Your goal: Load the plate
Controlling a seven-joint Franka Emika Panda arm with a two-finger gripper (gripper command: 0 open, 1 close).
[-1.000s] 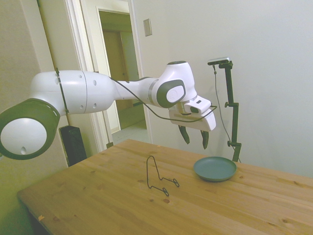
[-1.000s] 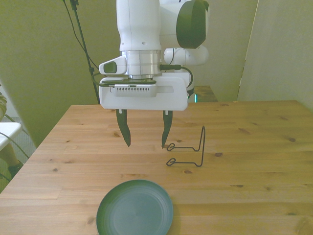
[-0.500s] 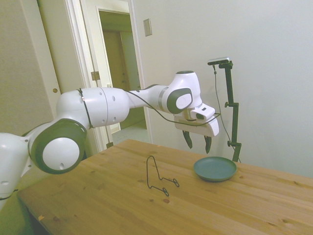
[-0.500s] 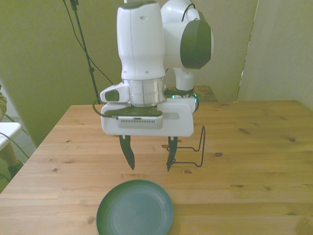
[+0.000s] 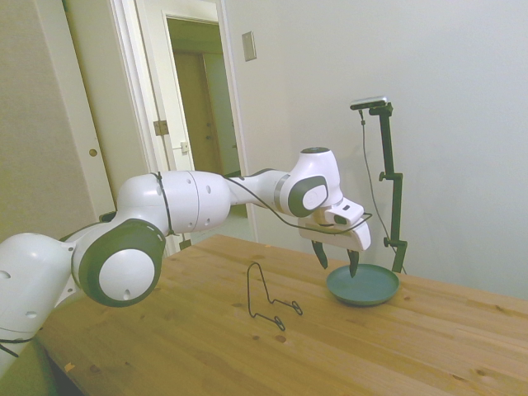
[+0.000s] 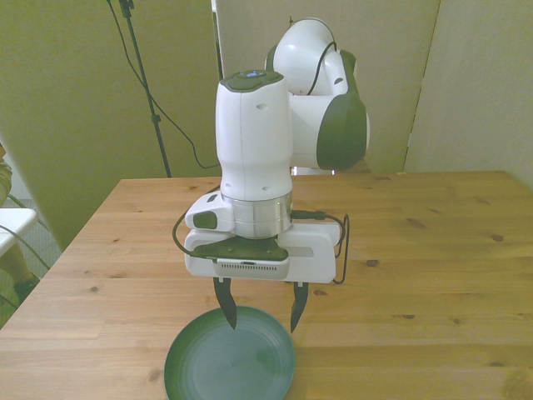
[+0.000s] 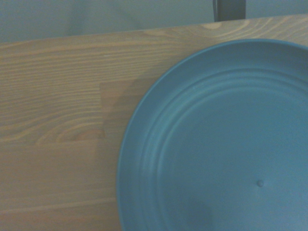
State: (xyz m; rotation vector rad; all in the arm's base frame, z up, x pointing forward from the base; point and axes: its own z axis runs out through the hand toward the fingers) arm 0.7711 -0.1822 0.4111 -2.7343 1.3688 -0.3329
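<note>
The teal plate lies flat on the wooden table near its edge. My gripper hangs open just above the plate's rim, on the side toward the wire stand, with nothing between its fingers. In the front view one fingertip sits over the plate's back rim and the other just past its right-hand edge. Up close, the wrist view shows the plate filling most of the picture, empty, with faint concentric rings.
A thin black wire stand stands upright on the table, behind my gripper in the front view and to its left in the side view. Bare wooden tabletop spreads around both.
My gripper has come down and moved toward the plate, from well above the table near the wire stand to just over the plate's rim. It stays open.
</note>
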